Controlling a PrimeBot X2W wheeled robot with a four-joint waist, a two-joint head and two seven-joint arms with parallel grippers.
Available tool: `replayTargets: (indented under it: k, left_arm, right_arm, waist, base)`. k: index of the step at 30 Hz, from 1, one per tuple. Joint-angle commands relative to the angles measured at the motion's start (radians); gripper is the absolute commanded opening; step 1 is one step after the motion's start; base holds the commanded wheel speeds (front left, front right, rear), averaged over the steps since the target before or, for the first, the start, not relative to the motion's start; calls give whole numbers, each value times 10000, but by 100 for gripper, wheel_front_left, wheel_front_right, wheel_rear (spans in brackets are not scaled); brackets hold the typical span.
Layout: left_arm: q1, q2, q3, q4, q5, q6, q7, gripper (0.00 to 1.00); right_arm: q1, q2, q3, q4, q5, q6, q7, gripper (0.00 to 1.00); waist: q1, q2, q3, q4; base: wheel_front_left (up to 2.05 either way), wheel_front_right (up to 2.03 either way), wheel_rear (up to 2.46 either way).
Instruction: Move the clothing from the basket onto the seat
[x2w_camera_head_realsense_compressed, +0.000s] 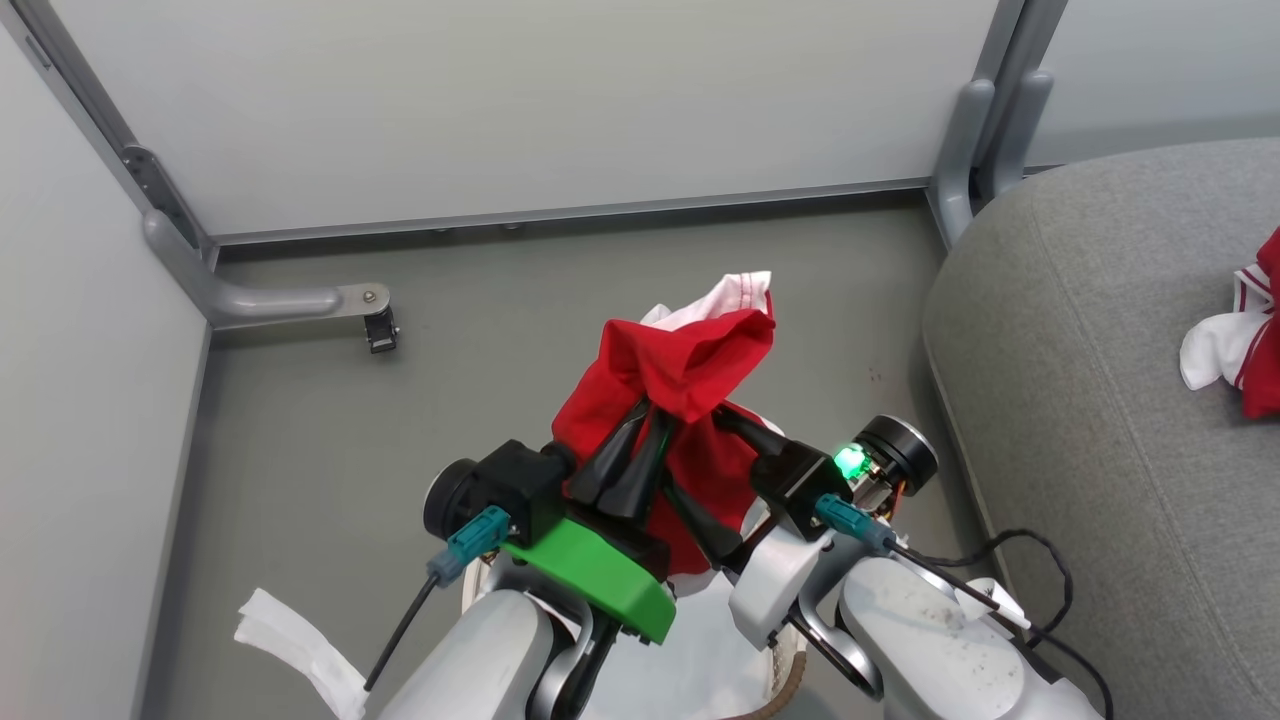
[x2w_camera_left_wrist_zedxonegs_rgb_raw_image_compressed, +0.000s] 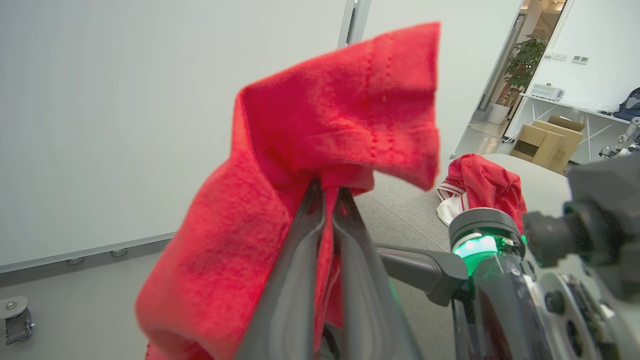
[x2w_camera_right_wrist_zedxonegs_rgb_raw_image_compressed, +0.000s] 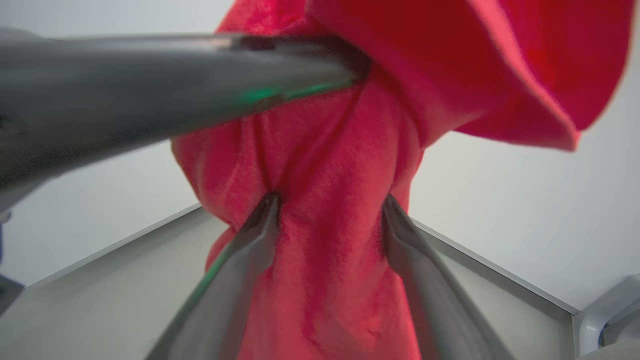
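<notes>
Left gripper (x2w_camera_left_wrist_zedxonegs_rgb_raw_image_compressed: 329, 189) clamps the red garment (x2w_camera_left_wrist_zedxonegs_rgb_raw_image_compressed: 350, 115); right gripper (x2w_camera_right_wrist_zedxonegs_rgb_raw_image_compressed: 330, 200), jaws wide, straddles its folds; best closed before swinging to the seat (x2w_camera_head_realsense_compressed: 1080, 400).

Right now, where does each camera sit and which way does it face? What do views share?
Head view: on the head, looking down at the floor; pale forearms, left gripper shut on the red garment, right gripper open around it.
Left wrist view: along the left fingers, toward the seat and second garment.
Right wrist view: along the right fingers, toward the wall.
Shared: all show the red garment.
</notes>
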Motion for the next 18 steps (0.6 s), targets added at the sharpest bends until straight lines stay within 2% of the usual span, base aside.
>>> replayTargets:
  k: [1, 12, 13, 14, 15, 18]
  left_arm:
    - [-162, 27, -16, -36, -74, 54, -6, 0]
    - [-176, 28, 50, 122, -161, 198, -5, 0]
    - [-133, 29, 21, 242, -194, 211, -2, 13]
    - [-126, 26, 29, 330, -242, 224, -3, 79]
    - [-138, 28, 82, 380, -225, 267, -3, 100]
    - [-128, 31, 208, 642, -6, 355, 0, 100]
  right_arm:
    - [-77, -31, 21, 46, 118, -11, -18, 0]
    - [2, -35, -390, 127, 616, -11, -18, 0]
    - [34, -34, -464, 80, 622, -11, -18, 0]
    - [98, -32, -596, 23, 625, -11, -18, 0]
    - [156, -32, -701, -26, 621, -11, -18, 0]
    - [338, -31, -1030, -210, 578, -11, -18, 0]
  waist:
    - [0, 0, 25, 34]
    - [0, 0, 151, -43]
    - [0, 0, 155, -90]
    - [0, 0, 160, -154]
    - [0, 0, 170, -225]
    - [0, 0, 227, -545]
  base:
    - [0, 0, 0]
    - [0, 0, 0]
    - [0, 0, 0]
    - [0, 0, 0]
    - [0, 0, 0]
    - [0, 0, 0]
